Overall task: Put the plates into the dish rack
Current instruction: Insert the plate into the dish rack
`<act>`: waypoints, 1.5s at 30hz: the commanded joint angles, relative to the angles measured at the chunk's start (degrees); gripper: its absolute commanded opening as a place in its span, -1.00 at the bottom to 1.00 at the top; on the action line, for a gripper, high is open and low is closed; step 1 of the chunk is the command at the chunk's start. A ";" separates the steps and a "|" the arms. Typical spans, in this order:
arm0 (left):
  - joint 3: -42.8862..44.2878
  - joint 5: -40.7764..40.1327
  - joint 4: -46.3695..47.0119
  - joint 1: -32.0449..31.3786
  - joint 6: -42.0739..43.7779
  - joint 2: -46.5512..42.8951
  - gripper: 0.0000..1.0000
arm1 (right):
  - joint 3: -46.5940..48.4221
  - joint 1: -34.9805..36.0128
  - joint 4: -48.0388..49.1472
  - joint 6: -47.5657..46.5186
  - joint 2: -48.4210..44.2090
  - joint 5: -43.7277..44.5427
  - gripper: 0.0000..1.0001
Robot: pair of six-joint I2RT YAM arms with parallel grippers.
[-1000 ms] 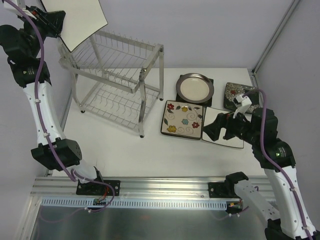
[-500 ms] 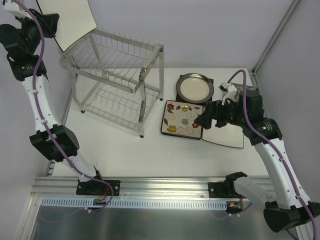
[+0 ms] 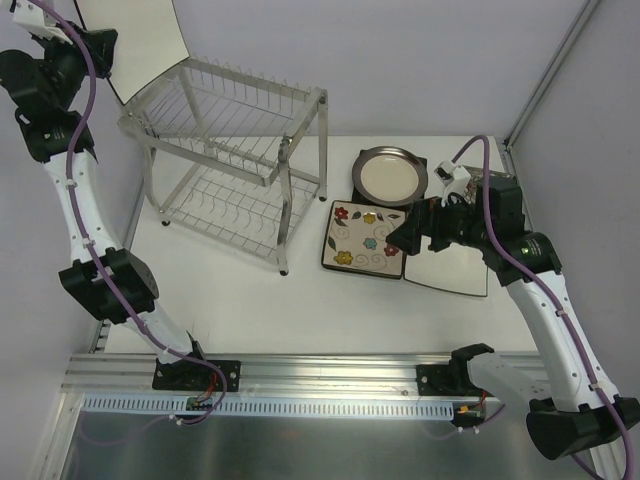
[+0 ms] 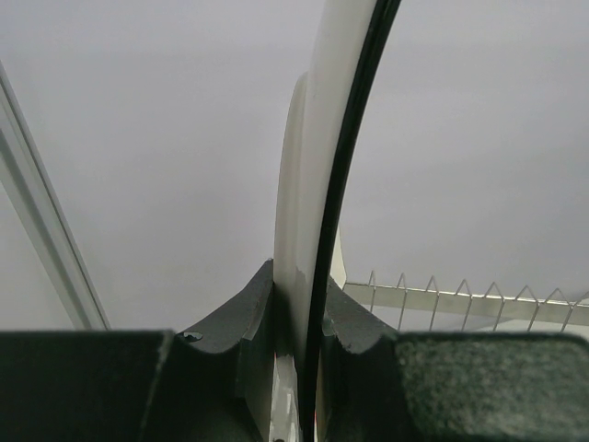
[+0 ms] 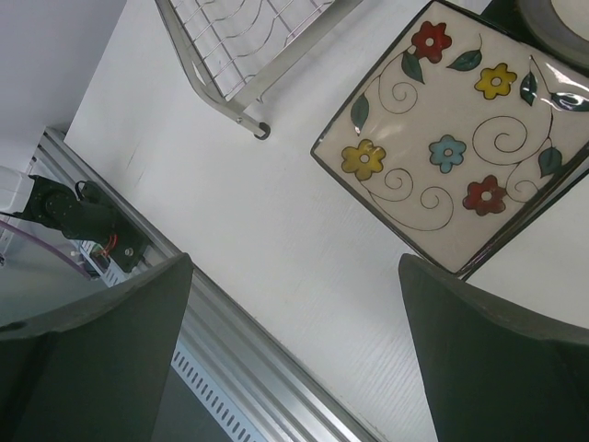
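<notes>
Right fingers (image 3: 402, 240) (apparently) nearer flowered plate (image 3: 362, 238)

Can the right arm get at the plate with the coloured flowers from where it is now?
Probably yes. The right gripper is open and hangs by the right edge of the flowered plate. Nothing lies on that plate, and nothing stands between it and the fingers.

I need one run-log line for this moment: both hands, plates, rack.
left hand: shut on white black-rimmed plate, raised near dish rack | right hand: open, over flowered plate edge | rack: no plates loaded
</notes>
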 commanded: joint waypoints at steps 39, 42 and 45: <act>-11.20 -2.72 18.22 0.74 5.24 -5.16 -1.00 | -2.43 0.30 5.46 2.55 -4.02 -1.01 0.99; -13.05 -2.72 18.84 0.74 5.50 -5.86 -1.00 | -2.34 0.30 5.55 2.64 -4.02 -1.01 0.99; -15.07 -2.46 19.19 0.74 5.86 -6.83 -1.00 | -2.43 0.30 5.63 2.73 -4.20 -1.01 0.99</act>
